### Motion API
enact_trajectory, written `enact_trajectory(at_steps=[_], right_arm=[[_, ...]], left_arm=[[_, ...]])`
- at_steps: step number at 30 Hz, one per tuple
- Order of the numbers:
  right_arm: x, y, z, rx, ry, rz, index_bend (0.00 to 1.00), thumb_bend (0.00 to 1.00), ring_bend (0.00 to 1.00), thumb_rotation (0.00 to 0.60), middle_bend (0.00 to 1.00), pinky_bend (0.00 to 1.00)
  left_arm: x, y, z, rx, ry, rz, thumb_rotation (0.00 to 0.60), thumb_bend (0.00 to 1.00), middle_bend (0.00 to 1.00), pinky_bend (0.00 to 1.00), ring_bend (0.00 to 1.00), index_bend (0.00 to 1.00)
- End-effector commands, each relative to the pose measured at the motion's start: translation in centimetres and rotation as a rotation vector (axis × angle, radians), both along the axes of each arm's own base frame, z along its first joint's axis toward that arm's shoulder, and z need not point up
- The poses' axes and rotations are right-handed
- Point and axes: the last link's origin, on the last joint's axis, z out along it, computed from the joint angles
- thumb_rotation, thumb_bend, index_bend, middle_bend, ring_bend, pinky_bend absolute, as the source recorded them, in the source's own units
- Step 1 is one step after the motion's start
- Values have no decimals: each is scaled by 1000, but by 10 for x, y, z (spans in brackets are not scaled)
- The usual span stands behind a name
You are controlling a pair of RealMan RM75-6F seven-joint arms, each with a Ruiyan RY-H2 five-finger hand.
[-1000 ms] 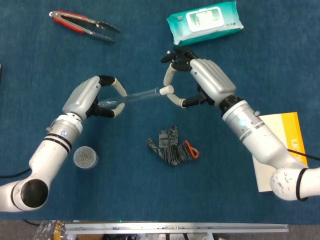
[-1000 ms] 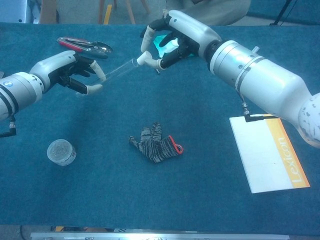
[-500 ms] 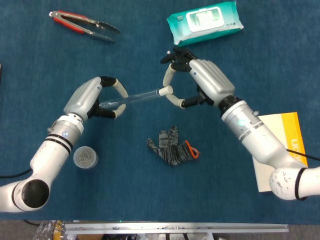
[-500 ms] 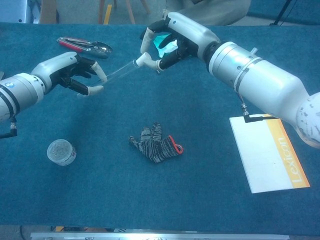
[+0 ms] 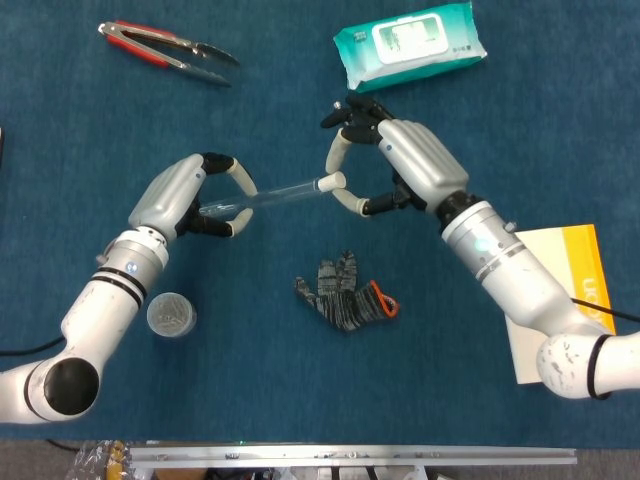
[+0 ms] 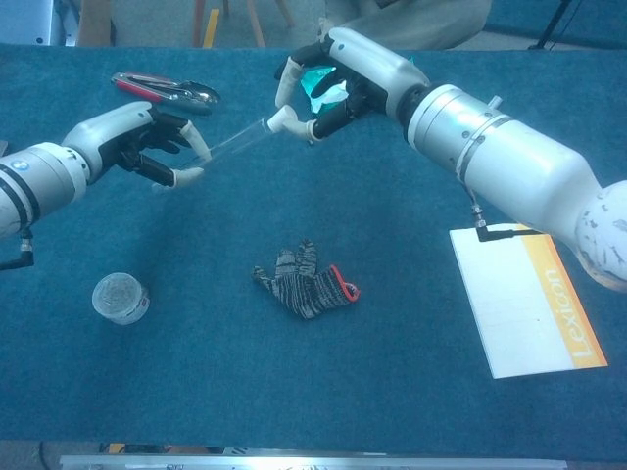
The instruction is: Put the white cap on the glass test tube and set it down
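Note:
A clear glass test tube [image 5: 278, 193] [image 6: 233, 142] hangs above the blue table, tilted upward, pointing right. My left hand [image 5: 190, 195] [image 6: 137, 142] grips its left end. The white cap [image 5: 332, 181] [image 6: 282, 118] sits at the tube's right mouth, pinched between thumb and a finger of my right hand [image 5: 395, 160] [image 6: 343, 73]. Whether the cap is fully seated on the tube cannot be told.
Red-handled tongs [image 5: 165, 48] [image 6: 162, 89] lie at the far left and a teal wipes pack [image 5: 410, 42] at the back. A striped work glove [image 5: 344, 294] [image 6: 304, 282] lies mid-table, a small round tin [image 5: 171, 314] [image 6: 120, 297] front left, a white-and-orange booklet [image 5: 565, 300] [image 6: 529, 299] right.
Both hands and the tube have shifted only slightly; the cap stays at the tube's mouth.

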Motion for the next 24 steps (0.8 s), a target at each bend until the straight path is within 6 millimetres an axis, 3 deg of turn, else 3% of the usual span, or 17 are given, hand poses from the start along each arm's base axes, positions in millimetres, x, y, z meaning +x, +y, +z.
enact_trajectory(at_steps=[1,24], right_arm=[[0,0,0,-1,-2,-1,583,317,71,600,254,234],[1,1,-3,11,-6,-3,583,317,71,600,254,235]], left_arm=[[0,-1,-1,0,3,-1,600,342,322,127,164,549],[1,0,-1,-6,3,5,600,342,322,127,165,548]])
